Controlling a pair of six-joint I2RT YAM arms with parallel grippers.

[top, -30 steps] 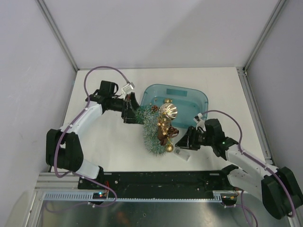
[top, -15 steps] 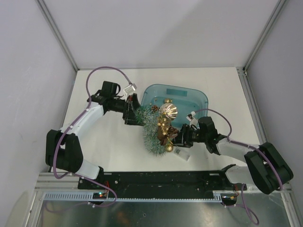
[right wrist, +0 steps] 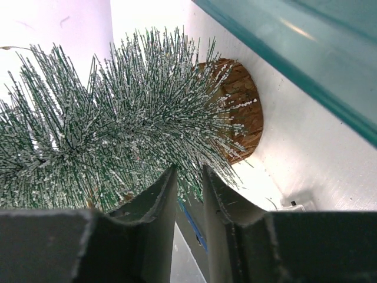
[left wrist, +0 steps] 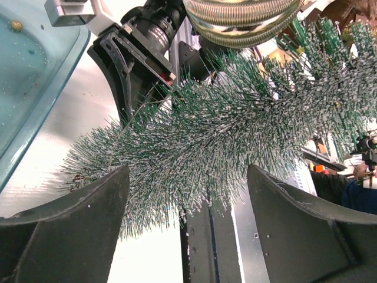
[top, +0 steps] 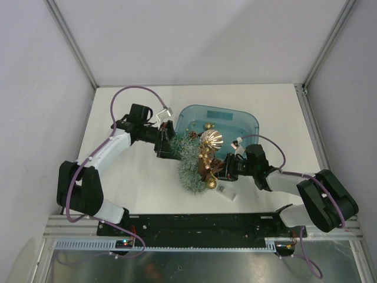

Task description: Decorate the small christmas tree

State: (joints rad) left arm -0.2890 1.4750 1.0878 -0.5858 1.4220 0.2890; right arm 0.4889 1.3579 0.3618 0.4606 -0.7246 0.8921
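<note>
The small christmas tree (top: 187,171) stands upright on the table, in front of the teal tub (top: 250,119). A large ribbed gold ball (top: 210,138) and smaller gold and brown ornaments (top: 206,167) rest on it. My left gripper (top: 171,147) is open at the tree's narrow end. In the left wrist view (left wrist: 187,171) the frosted branches (left wrist: 224,124) hang between the wide-apart fingers. My right gripper (top: 219,168) is at the tree's right side. In the right wrist view (right wrist: 189,169) its fingers stand a narrow slit apart, tips in the bristles (right wrist: 118,130) near the wood base (right wrist: 244,109).
The teal tub holds a small gold ball (top: 207,125). A pinecone (top: 192,135) sits by its near-left rim. A small white tag (top: 225,190) lies on the table in front of the tree. Metal frame posts and grey walls surround the table.
My right gripper has moved left, from beside the tree up to its bristles. My left arm has shifted slightly right along the tree's narrow end.
</note>
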